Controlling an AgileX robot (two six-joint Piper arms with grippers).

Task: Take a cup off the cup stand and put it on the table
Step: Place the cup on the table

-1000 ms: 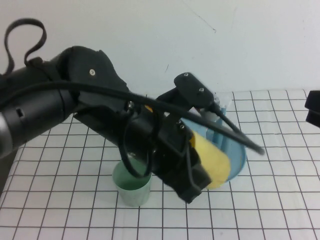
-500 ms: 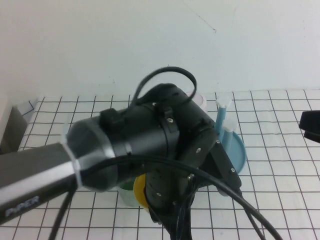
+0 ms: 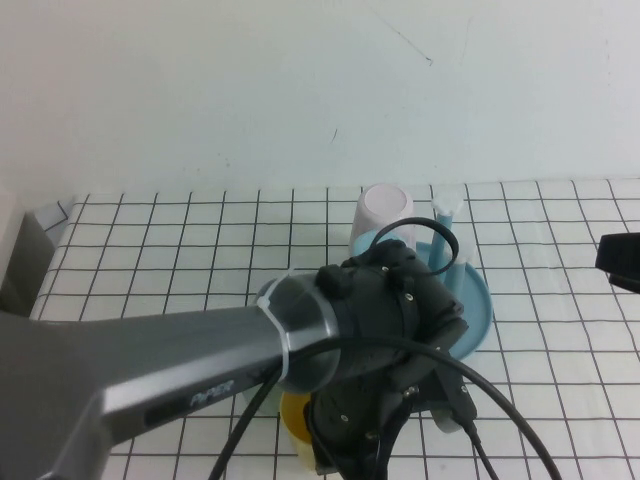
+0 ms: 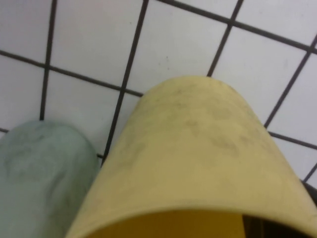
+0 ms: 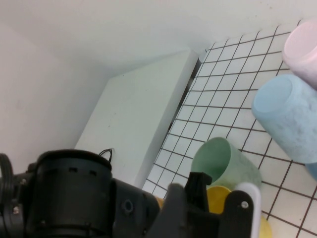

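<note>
Reaching low over the table point(image 3: 150, 240), the left gripper point(image 3: 345, 455) holds the yellow cup point(image 4: 193, 163) beside a green cup point(image 5: 225, 163). The right gripper point(image 3: 620, 262) sits at the right edge, its jaw state unclear.

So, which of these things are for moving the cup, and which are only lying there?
For the job:
- yellow cup, gripped by the left gripper at the table's near side
- stand
- table

Only lying there:
- green cup
- blue cup
- pink cup
- white box
- right gripper, far right, holding nothing
</note>
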